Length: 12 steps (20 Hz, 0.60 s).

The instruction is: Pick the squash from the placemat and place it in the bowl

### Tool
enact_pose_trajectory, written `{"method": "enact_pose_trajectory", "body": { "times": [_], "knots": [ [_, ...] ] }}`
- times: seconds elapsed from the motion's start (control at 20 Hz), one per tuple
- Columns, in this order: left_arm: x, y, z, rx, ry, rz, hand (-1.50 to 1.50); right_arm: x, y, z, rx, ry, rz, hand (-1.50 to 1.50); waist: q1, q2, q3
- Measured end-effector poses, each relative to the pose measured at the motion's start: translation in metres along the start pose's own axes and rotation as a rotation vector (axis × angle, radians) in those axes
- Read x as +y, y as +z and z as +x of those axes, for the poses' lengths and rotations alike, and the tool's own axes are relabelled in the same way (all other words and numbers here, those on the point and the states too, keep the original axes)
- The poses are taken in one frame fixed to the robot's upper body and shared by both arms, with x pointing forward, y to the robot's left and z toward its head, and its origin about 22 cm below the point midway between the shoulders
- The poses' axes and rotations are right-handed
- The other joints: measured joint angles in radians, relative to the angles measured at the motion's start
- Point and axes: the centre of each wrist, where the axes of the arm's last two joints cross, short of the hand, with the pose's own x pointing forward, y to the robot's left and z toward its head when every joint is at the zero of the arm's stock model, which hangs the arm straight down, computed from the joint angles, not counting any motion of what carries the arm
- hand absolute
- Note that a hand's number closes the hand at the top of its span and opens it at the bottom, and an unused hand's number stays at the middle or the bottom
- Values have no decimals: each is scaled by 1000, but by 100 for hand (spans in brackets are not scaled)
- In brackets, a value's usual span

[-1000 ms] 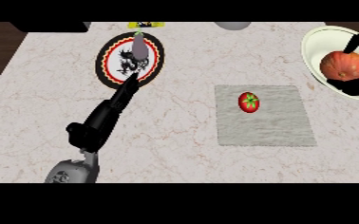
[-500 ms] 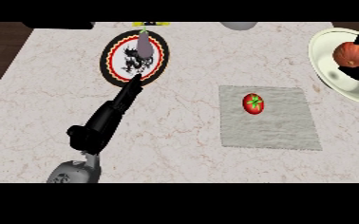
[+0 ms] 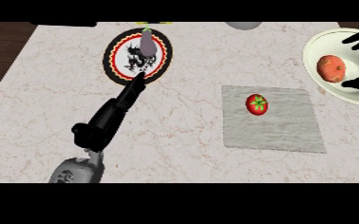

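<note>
While my left hand (image 3: 105,121) lies stretched out across the marble counter (image 3: 182,114), its fingers (image 3: 130,91) are straight and close together, holding nothing, with the tips reaching the near rim of the one round plate (image 3: 119,52), black with a dragon pattern and a red and yellow border. One eggplant (image 3: 147,42), purple-grey with a green stem, lies on the far half of that plate.

Of my right hand (image 3: 351,83) only dark bits show at the view's right edge, above and below the squash; I cannot tell whether it is holding or has let go. The one squash (image 3: 331,68), round and orange-red, sits inside the outline of the one white bowl (image 3: 312,52) at the far right; whether it rests on the bowl's bottom I cannot tell.

One grey rectangular placemat (image 3: 280,128) lies on the counter between the plate and the bowl, nearer to me than both. One red tomato (image 3: 257,104) with a green star of a stem lies on it, towards its far side, apart from the mat's edges.

At the counter's far edge one pale grey rounded thing (image 3: 242,24) is cut off by the view, too little of it showing to name.
</note>
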Motion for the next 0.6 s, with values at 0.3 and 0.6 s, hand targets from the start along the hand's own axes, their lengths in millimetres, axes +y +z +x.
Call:
{"method": "enact_pose_trajectory", "body": {
  "times": [0.3,0.6],
  "knots": [
    [9,-2,2,1,-2,-1,0,-14,1,-10,-46,-130,-86,-150,-3,0,1],
    [7,-3,5,-1,-7,0,0,-40,6,-18,10,-332,-262,-150,0,3,1]
  ]
}}
